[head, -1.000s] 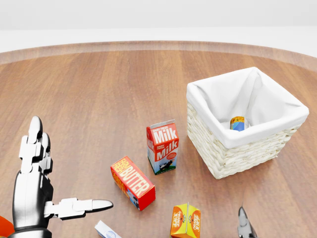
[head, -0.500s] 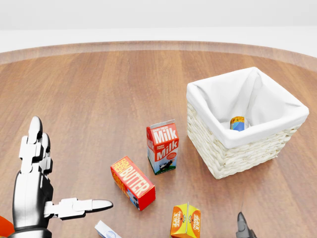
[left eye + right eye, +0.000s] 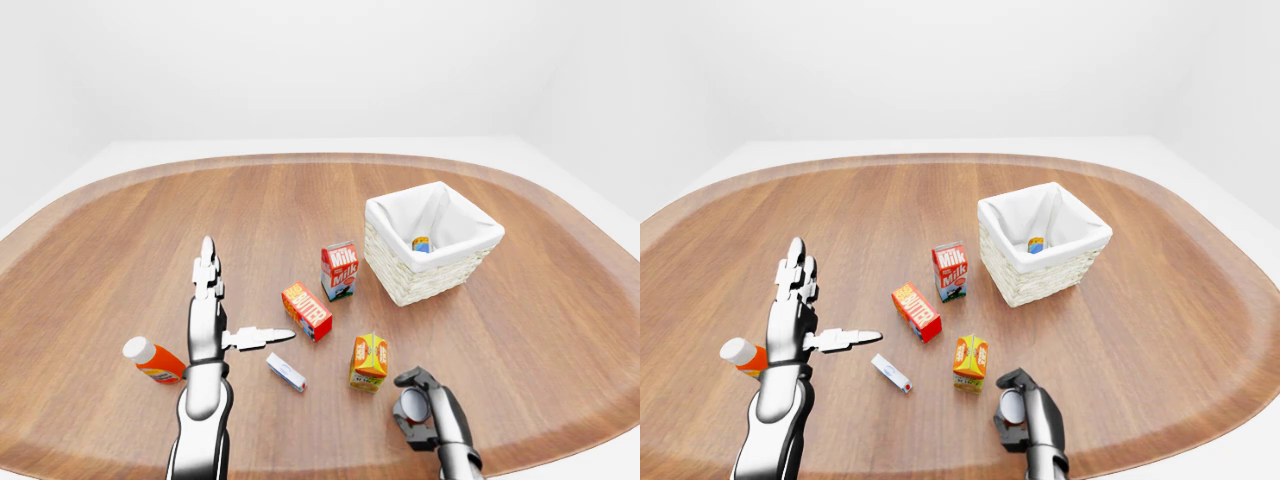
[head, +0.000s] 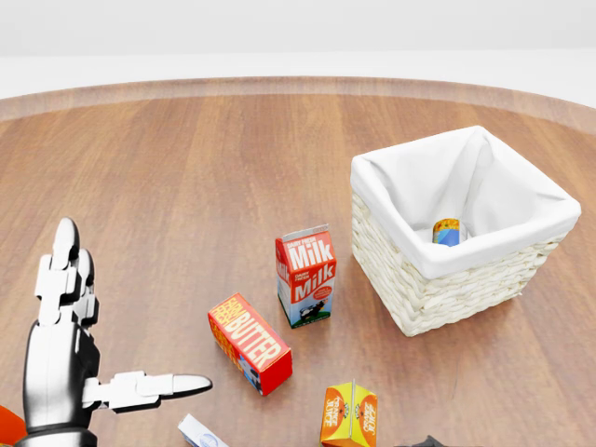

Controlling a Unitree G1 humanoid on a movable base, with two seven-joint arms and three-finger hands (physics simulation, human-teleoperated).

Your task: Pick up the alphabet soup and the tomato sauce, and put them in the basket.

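Note:
A can with an orange and blue label point(image 4: 448, 231) lies inside the white-lined wicker basket point(image 4: 447, 291), at the right of the head view. In the left-eye view, at the bottom right, my right hand point(image 3: 415, 407) is shut on a second can. Only that can's silver lid point(image 3: 411, 403) shows; its label is hidden by the fingers. My left hand point(image 3: 238, 298) stands open at the lower left, fingers straight up and thumb pointing right, holding nothing. In the head view the right hand is only a dark sliver at the bottom edge.
Left of the basket stand a milk carton point(image 4: 305, 276), a red butter box point(image 4: 249, 342) and an orange juice carton point(image 4: 349, 415). A small white box point(image 3: 286, 372) and an orange bottle with a white cap point(image 3: 152, 361) lie near my left hand. The wooden table's rim point(image 3: 560, 440) is close below.
In the head view my right hand's fingertip has sunk below the bottom edge. The left hand and the objects have not moved.

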